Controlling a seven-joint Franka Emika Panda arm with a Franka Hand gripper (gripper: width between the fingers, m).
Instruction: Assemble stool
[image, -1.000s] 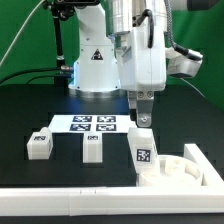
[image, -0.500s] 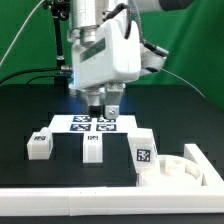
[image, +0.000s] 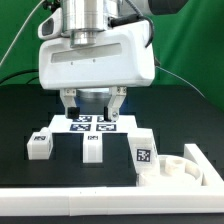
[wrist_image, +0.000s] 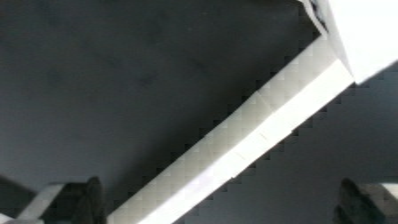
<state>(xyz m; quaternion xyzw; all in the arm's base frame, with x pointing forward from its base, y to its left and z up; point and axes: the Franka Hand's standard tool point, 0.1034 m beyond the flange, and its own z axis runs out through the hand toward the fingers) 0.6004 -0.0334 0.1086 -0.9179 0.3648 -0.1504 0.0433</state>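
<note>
The seat disc (image: 186, 172) lies on the bench (image: 30, 110) nearest the camera, toward the exterior view's right of the claw (image: 91, 112). The middle leg (image: 92, 147) stands just before the claw, which hangs wide open and empty over the marker board (image: 92, 125).

No words, brand names or numbers are legible. Only black-and-white square marker tags show, several on the marker board (image: 92, 124) and one on each of three legs (image: 92, 148).

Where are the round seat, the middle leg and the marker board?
round seat (image: 195, 170), exterior view, upper surface.
middle leg (image: 92, 149), exterior view, tagged top face.
marker board (image: 92, 125), exterior view, a printed tag.
</note>
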